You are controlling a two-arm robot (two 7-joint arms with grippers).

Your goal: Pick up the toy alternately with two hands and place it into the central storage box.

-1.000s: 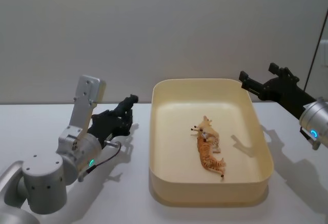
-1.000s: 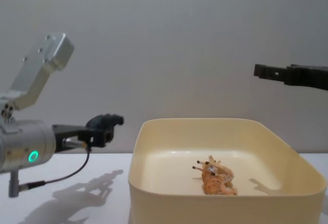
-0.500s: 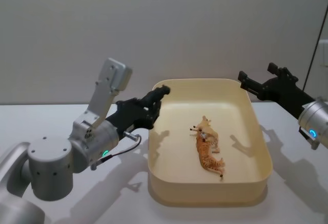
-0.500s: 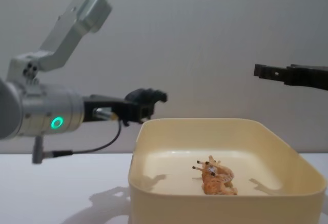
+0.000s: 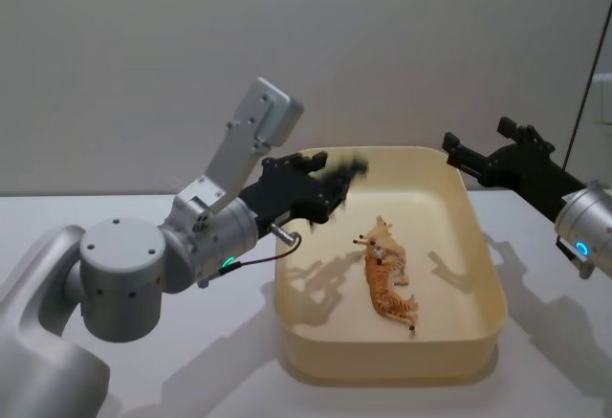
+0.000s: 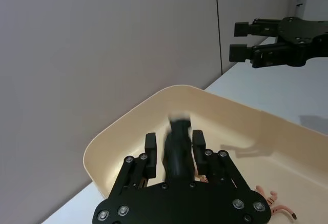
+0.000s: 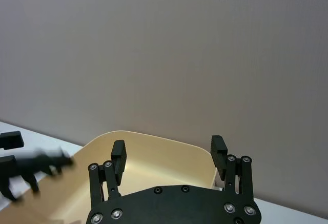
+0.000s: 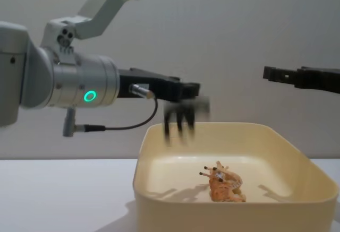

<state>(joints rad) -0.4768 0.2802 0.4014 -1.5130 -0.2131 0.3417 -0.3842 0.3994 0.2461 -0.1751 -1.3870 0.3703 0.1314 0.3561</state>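
From the head view, the left hand (image 5: 330,184) reaches over the far-left corner of the cream storage box (image 5: 483,251), releasing a dark toy animal (image 5: 346,171); two orange toy animals (image 5: 387,279) lie inside on the box floor.

In the left wrist view, the dark toy is being released from between the fingers (image 6: 197,143).

The right wrist view shows the right hand (image 7: 169,160) spread wide and empty.

From the chest view, the dark toy's legs dangle above the box. Placing seems underway; the hand is already letting go.

Just a plain white worktop (image 5: 191,361) up front and a bare grey wall (image 5: 287,45) at the far side.
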